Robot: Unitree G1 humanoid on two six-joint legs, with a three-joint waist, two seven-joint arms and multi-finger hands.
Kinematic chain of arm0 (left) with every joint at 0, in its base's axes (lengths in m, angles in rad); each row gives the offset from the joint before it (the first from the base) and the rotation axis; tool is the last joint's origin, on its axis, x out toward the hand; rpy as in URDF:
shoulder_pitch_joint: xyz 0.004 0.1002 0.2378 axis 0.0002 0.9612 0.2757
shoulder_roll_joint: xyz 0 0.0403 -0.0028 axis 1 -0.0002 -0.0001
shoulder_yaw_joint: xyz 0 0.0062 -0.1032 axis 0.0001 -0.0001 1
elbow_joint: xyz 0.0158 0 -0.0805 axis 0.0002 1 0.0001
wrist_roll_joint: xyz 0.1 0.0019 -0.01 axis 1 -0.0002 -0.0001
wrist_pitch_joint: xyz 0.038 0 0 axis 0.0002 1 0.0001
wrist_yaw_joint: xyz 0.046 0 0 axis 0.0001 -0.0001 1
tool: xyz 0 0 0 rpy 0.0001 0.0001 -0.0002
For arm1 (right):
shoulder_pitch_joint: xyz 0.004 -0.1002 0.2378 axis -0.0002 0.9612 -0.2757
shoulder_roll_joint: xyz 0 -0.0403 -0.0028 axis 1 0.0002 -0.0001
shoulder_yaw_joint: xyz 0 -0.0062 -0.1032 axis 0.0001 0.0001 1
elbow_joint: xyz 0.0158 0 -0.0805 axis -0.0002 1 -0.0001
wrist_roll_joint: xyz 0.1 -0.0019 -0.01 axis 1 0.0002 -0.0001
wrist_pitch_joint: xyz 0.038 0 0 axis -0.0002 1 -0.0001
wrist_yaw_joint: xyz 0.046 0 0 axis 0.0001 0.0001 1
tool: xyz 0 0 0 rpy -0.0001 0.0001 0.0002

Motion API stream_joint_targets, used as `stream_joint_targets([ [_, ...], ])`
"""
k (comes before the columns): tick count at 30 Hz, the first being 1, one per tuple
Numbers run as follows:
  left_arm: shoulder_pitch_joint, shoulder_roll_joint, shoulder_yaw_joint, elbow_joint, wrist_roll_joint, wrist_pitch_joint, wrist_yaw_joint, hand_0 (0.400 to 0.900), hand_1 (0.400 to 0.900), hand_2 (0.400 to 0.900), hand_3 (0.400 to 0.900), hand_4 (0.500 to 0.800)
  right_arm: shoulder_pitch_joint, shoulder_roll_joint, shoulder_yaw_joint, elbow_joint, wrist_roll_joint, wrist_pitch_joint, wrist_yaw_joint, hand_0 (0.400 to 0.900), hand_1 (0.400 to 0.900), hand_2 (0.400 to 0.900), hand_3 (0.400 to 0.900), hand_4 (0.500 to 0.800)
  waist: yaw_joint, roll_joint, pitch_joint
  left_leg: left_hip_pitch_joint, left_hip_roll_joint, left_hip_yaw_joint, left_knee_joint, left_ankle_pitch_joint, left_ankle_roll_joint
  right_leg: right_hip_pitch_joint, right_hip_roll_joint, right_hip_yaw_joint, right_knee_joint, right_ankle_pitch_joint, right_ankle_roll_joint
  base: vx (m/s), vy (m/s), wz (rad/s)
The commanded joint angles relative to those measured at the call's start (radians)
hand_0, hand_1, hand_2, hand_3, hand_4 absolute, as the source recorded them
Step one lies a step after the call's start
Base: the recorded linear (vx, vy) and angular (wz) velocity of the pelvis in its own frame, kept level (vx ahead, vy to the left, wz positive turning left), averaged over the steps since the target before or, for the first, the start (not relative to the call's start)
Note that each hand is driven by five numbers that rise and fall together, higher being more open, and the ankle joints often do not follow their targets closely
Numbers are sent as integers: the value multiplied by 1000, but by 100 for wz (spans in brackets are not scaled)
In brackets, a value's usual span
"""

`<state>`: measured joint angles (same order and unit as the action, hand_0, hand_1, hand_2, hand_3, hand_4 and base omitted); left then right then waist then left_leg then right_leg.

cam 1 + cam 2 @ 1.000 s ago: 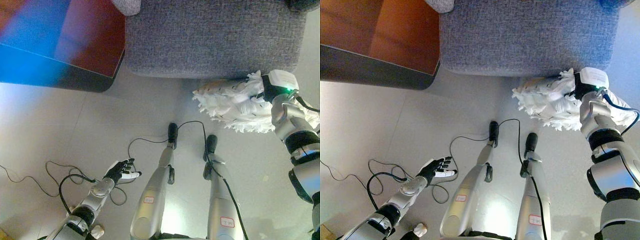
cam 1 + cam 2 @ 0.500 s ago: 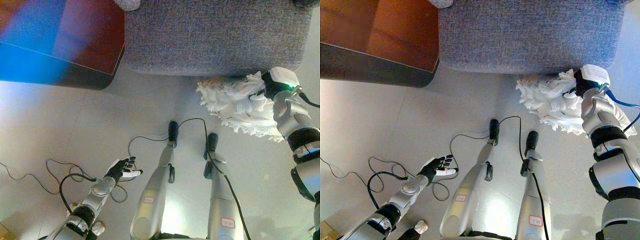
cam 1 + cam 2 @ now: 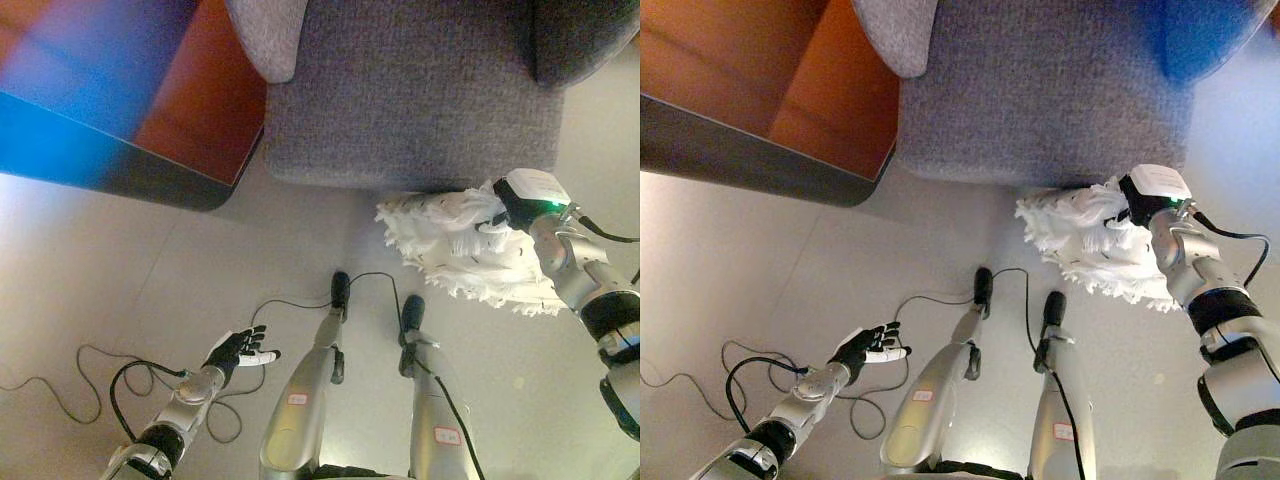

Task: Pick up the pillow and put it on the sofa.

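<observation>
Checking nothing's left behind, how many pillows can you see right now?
1. The white pillow is at the right hand, against the sofa front. Others may lie out of view.

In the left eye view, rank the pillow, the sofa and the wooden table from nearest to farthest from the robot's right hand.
1. Pillow: white and shaggy, right hand buried in it, fingers hidden.
2. Sofa: grey, just above the hand, its front edge beside the pillow.
3. Wooden table: far off at upper left.

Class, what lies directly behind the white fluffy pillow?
The grey sofa's front edge shows behind the pillow. The right hand is buried in the fluff, hiding its fingers.
</observation>
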<state>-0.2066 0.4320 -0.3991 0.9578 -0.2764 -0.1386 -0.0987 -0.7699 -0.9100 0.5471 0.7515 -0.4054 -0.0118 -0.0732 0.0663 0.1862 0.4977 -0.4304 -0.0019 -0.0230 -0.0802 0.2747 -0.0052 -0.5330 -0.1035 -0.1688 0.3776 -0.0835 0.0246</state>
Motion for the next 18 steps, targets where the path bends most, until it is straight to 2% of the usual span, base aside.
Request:
stream_joint_targets([
  [1,85,51,27,83,38,18,-23,900,900,900,900,800,-89,-110,-40,-168,13,-86,-19,400,400,400,400,500,0,-106,-67,130,-2,47,-7,-135,-45,181,-47,-17,-323,189,104,131,5,2],
  [3,100,47,37,107,49,21,-34,900,900,900,900,800,-77,-115,-56,-187,0,-117,-1,400,400,400,400,500,0,-119,-95,161,2,51,-7,-149,-47,222,-46,-25,-341,187,105,142,16,3],
  [7,127,40,60,151,90,33,-54,900,900,900,900,800,-85,-119,-75,-246,8,-133,54,400,400,400,400,500,10,-140,-140,215,9,49,-7,-172,-49,294,-42,-37,-366,180,102,134,6,8],
  [11,136,29,78,185,123,44,-61,900,900,900,900,800,-143,-109,-71,-283,33,-110,107,400,400,400,400,500,26,-162,-166,248,16,43,-7,-184,-50,343,-34,-48,-377,169,95,74,-8,10],
  [18,183,7,114,223,202,79,-62,900,900,900,900,800,-258,-114,-6,-233,134,-101,215,400,400,400,400,500,73,-222,-238,316,22,21,-7,-200,-53,446,-27,-86,-414,167,90,128,-21,11],
])
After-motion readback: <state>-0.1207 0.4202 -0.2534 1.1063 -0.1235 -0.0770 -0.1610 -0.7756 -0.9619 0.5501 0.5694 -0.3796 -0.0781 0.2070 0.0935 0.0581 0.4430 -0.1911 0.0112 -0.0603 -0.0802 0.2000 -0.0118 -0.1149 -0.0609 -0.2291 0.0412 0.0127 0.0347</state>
